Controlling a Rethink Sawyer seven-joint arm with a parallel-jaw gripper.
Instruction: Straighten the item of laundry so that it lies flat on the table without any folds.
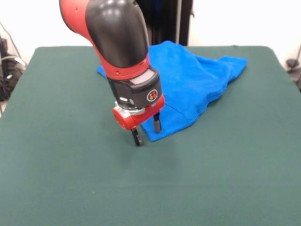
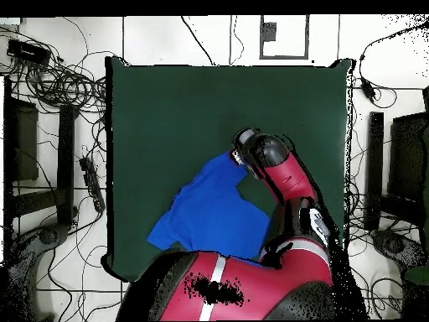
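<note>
The item of laundry (image 1: 193, 80), a bright blue shirt, lies folded and bunched on the far right part of the green table (image 1: 70, 179) as seen in the front view. Its near corner points toward the table's middle. My gripper (image 1: 146, 131) stands open at that corner: one fingertip (image 1: 157, 125) is over the shirt's edge, the other (image 1: 137, 139) over bare felt just left of it in the front view. Whether the tips touch the cloth I cannot tell. In the overhead view the shirt (image 2: 209, 210) spreads below and left of the gripper (image 2: 241, 144), and the arm covers its lower right part.
In the front view the red and black arm (image 1: 117, 37) leans in over the shirt's left side and hides part of it. Cables and equipment (image 2: 59, 84) lie on the floor around the table (image 2: 167, 109).
</note>
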